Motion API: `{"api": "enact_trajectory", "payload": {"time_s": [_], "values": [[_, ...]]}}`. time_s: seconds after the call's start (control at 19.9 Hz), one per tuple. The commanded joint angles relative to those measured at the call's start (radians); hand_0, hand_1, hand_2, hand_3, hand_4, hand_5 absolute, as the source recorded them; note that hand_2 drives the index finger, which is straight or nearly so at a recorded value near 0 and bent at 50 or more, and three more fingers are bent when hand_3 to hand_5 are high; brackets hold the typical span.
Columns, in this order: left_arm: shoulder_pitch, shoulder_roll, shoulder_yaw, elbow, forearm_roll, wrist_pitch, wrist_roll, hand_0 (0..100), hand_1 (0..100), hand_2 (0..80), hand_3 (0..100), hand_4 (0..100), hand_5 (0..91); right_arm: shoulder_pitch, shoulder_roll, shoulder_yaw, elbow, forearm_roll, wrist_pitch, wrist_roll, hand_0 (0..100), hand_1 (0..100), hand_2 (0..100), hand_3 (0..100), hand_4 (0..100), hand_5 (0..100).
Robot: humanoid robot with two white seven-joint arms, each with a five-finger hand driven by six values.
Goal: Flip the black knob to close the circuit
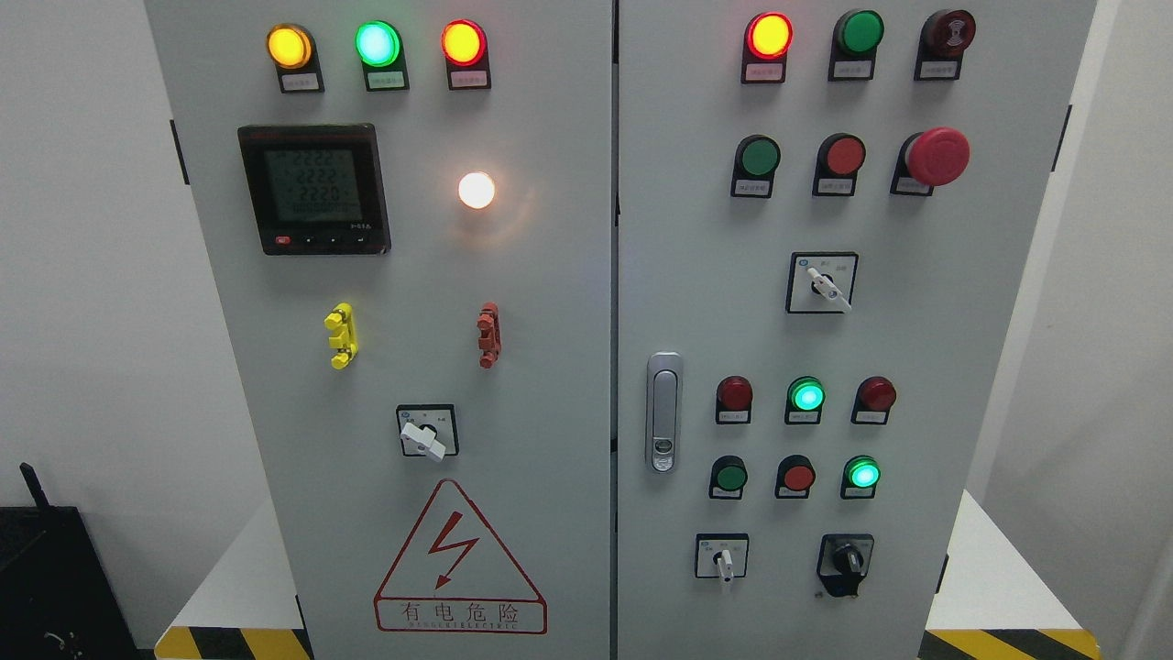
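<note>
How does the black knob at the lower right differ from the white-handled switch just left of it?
The black knob has a dark handle on a black plate; the white-handled switch has a pale handle on a white plate. The white handle points straight down; the black knob's pointing is unclear. Both sit in the right door's bottom row.

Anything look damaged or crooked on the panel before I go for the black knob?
Nothing stands out. The black knob at the right door's lower right looks intact, as do the white switches and lamps. Neither robot hand is in view.
</note>
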Motion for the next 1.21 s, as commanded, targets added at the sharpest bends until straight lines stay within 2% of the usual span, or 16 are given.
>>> {"api": "enact_trajectory", "payload": {"time_s": [0.0, 0.15, 0.25, 0.3, 0.35, 0.45, 0.55, 0.6, 0.65, 0.7, 0.95, 1.05, 1.16], "values": [[0.0, 0.0, 0.011, 0.0, 0.008, 0.0, 0.0, 0, 0, 0.0, 5, 2, 0.0, -0.067, -0.025, -0.057, -0.383, 0.388, -0.011, -0.077, 0, 18, 65, 84, 75, 71], [0.0, 0.0, 0.011, 0.0, 0.008, 0.0, 0.0, 0, 0, 0.0, 5, 2, 0.0, -0.082, -0.044, -0.109, -0.447, 0.654, -0.007, -0.074, 0, 17, 74, 94, 77, 74], [0.0, 0.0, 0.011, 0.0, 0.008, 0.0, 0.0, 0, 0, 0.0, 5, 2, 0.0, -0.126, -0.047, -0.117, -0.449, 0.794, -0.005, -0.068, 0, 12, 77, 98, 76, 75], [0.0, 0.001, 0.011, 0.0, 0.008, 0.0, 0.0, 0, 0, 0.0, 5, 2, 0.0, -0.14, -0.047, -0.117, -0.45, 0.836, -0.002, -0.065, 0, 5, 81, 100, 77, 76], [0.0, 0.001, 0.011, 0.0, 0.008, 0.0, 0.0, 0, 0, 0.0, 5, 2, 0.0, -0.154, -0.049, -0.117, -0.45, 0.879, -0.001, -0.056, 0, 0, 83, 100, 79, 77], [0.0, 0.0, 0.011, 0.0, 0.008, 0.0, 0.0, 0, 0, 0.0, 5, 2, 0.0, -0.185, -0.049, -0.117, -0.45, 0.955, 0.002, -0.016, 0, 0, 86, 100, 81, 78], [0.0, 0.0, 0.011, 0.0, 0.008, 0.0, 0.0, 0, 0, 0.0, 5, 2, 0.0, -0.237, -0.052, -0.114, -0.45, 1.023, 0.018, -0.001, 0, 0, 88, 100, 82, 79], [0.0, 0.0, 0.011, 0.0, 0.008, 0.0, 0.0, 0, 0, 0.0, 5, 2, 0.0, -0.264, -0.052, -0.113, -0.45, 1.058, 0.028, 0.028, 0, 0, 89, 100, 82, 80], [0.0, 0.0, 0.011, 0.0, 0.008, 0.0, 0.0, 0, 0, 0.0, 5, 3, 0.0, -0.292, -0.05, -0.107, -0.45, 1.084, 0.045, 0.068, 0, 0, 89, 100, 83, 81], [0.0, 0.0, 0.011, 0.0, 0.008, 0.0, 0.0, 0, 0, 0.0, 5, 3, 0.0, -0.313, -0.053, -0.103, -0.449, 1.106, 0.067, 0.091, 0, 0, 89, 100, 83, 83], [0.0, 0.0, 0.011, 0.0, 0.008, 0.0, 0.0, 0, 0, 0.0, 5, 2, 0.0, -0.355, -0.055, -0.048, -0.447, 1.233, 0.152, 0.105, 0, 0, 90, 100, 84, 84], [0.0, 0.0, 0.011, 0.0, 0.008, 0.0, 0.0, 0, 0, 0.0, 5, 2, 0.0, -0.367, -0.055, -0.025, -0.441, 1.267, 0.188, 0.142, 0, 0, 90, 100, 84, 84], [0.0, 0.001, 0.011, 0.0, 0.008, 0.0, 0.0, 0, 0, 0.0, 5, 2, 0.0, -0.384, -0.055, -0.002, -0.429, 1.298, 0.215, 0.157, 0, 0, 90, 100, 84, 84]]}}
